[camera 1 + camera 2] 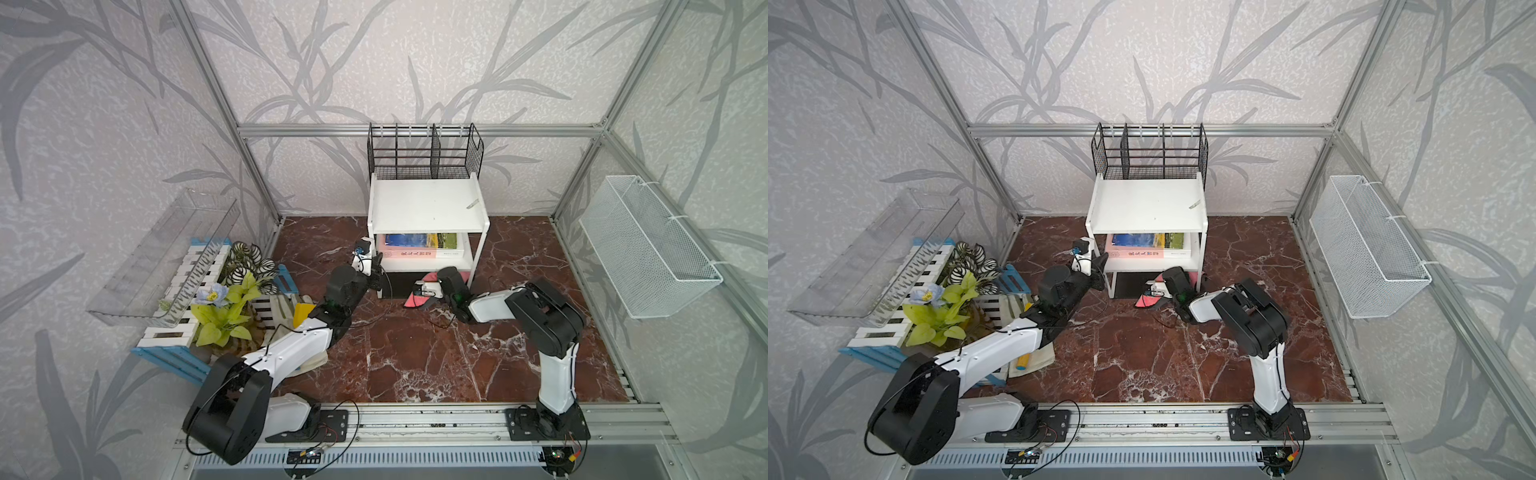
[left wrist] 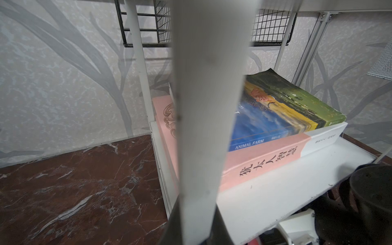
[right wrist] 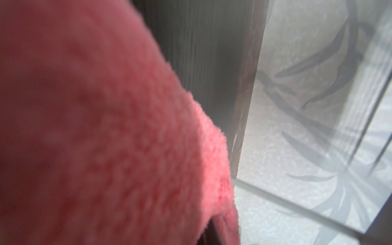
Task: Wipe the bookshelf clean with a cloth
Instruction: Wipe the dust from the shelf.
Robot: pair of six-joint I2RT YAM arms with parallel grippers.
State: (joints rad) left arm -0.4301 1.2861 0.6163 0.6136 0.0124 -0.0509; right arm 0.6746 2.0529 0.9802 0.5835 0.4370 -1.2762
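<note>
The white bookshelf point(image 1: 428, 203) point(image 1: 1148, 203) stands at the back middle of the floor, with books point(image 1: 419, 245) point(image 2: 275, 118) stacked on its middle board point(image 2: 275, 191). My left gripper point(image 1: 376, 270) point(image 2: 196, 229) is shut on the shelf's front left post point(image 2: 212, 95), which runs up between the dark fingers point(image 2: 174, 229). My right gripper point(image 1: 444, 277) is low at the shelf's front right and is shut on the pink cloth point(image 1: 413, 300) point(image 1: 1144, 301) point(image 3: 106, 127). The cloth fills most of the right wrist view and hides the fingertips. Its lower end trails on the floor.
A black wire rack point(image 1: 424, 153) hangs on the back wall behind the shelf, and a small scrap point(image 1: 472, 203) lies on the shelf's top board. On the right wall hangs a white mesh basket point(image 1: 648, 245). Left: plants in a slatted crate point(image 1: 224, 299), a clear tray point(image 1: 166, 257), a beige cloth point(image 1: 1038, 359).
</note>
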